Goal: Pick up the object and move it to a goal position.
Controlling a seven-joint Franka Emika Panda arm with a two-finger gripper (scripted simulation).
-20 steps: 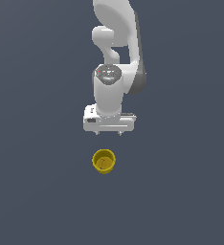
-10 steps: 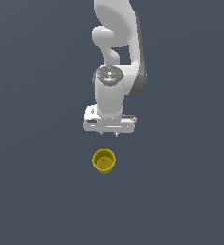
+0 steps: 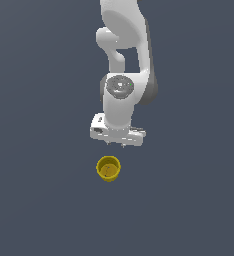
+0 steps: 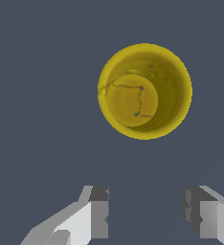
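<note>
The object, a small mustard-yellow cup (image 3: 108, 168), stands upright on the dark grey floor with its mouth facing up. In the wrist view the cup (image 4: 144, 91) shows its empty inside, with thin dark lines on its bottom. My white gripper (image 3: 115, 142) hangs a little above the floor, just behind the cup in the exterior view and apart from it. The gripper (image 4: 145, 210) is open, and nothing sits between its two fingers (image 4: 99, 210).
The white arm (image 3: 123, 65) rises from the gripper toward the top of the exterior view. A plain dark grey floor (image 3: 44, 200) surrounds the cup on every side, and no other object shows.
The gripper has come slightly lower and nearer to the cup, turning a little so it sits askew. The cup has not moved.
</note>
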